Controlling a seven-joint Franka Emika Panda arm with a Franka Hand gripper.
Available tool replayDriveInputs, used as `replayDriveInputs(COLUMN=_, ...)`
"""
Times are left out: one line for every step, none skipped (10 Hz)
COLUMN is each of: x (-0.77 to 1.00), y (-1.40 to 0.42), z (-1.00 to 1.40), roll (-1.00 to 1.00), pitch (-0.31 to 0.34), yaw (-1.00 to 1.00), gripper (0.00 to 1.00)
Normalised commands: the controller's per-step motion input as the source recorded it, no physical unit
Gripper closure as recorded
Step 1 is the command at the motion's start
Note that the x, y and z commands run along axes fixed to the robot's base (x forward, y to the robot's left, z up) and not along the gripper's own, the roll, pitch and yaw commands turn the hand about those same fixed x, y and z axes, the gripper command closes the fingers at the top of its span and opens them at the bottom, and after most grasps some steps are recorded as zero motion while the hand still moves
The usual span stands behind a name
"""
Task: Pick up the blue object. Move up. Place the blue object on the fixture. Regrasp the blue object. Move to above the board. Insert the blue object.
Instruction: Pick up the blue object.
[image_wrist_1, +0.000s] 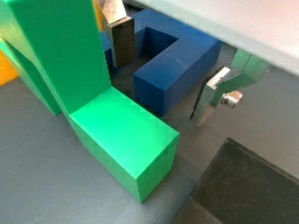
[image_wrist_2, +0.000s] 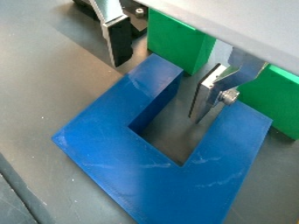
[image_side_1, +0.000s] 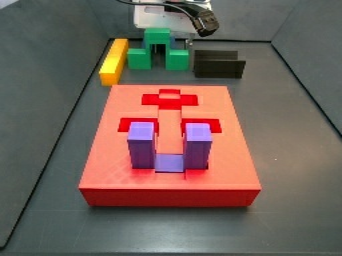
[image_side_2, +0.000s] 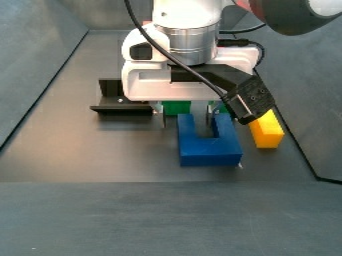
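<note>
My gripper (image_wrist_2: 163, 66) hangs low over the blue object (image_wrist_2: 176, 144), which lies flat on the dark floor beside the green stepped block (image_wrist_1: 100, 96). My fingers (image_wrist_2: 208, 92) stand apart, astride one prong, and I cannot tell whether the pads touch it. In a side view the blue object (image_side_2: 210, 143) lies below my arm, its far end hidden. The fixture (image_side_1: 219, 64) and the board (image_side_1: 170, 150) sit apart; a violet block (image_side_1: 171, 142) stands in the board.
</note>
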Motion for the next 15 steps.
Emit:
replayDriveInputs(x=0.0, y=0.02, z=-0.06, roll=-0.01, pitch=0.0, yaw=0.08, gripper=0.0)
replayDriveInputs(x=0.02, y=0.04, z=-0.12, roll=0.0, pitch=0.0, yaw=0.11, gripper=0.0)
replayDriveInputs(x=0.0, y=0.0, z=0.0, roll=0.0, pitch=0.0, yaw=0.0, gripper=0.0)
replayDriveInputs(x=0.0, y=0.0, z=0.0, roll=0.0, pitch=0.0, yaw=0.0, gripper=1.0)
replayDriveInputs(x=0.0, y=0.0, z=0.0, roll=0.0, pitch=0.0, yaw=0.0, gripper=1.0)
replayDriveInputs(x=0.0, y=0.0, z=0.0, roll=0.0, pitch=0.0, yaw=0.0, gripper=1.0)
replayDriveInputs(x=0.0, y=0.0, z=0.0, roll=0.0, pitch=0.0, yaw=0.0, gripper=1.0)
replayDriveInputs(x=0.0, y=0.0, z=0.0, roll=0.0, pitch=0.0, yaw=0.0, gripper=1.0)
replayDriveInputs(x=0.0, y=0.0, z=0.0, roll=0.0, pitch=0.0, yaw=0.0, gripper=1.0)
replayDriveInputs(x=0.0, y=0.0, z=0.0, roll=0.0, pitch=0.0, yaw=0.0, gripper=1.0)
replayDriveInputs(x=0.0, y=0.0, z=0.0, roll=0.0, pitch=0.0, yaw=0.0, gripper=1.0)
replayDriveInputs(x=0.0, y=0.0, z=0.0, roll=0.0, pitch=0.0, yaw=0.0, gripper=1.0)
replayDriveInputs(x=0.0, y=0.0, z=0.0, roll=0.0, pitch=0.0, yaw=0.0, gripper=1.0)
replayDriveInputs(x=0.0, y=0.0, z=0.0, roll=0.0, pitch=0.0, yaw=0.0, gripper=1.0)
replayDriveInputs(x=0.0, y=0.0, z=0.0, roll=0.0, pitch=0.0, yaw=0.0, gripper=1.0)
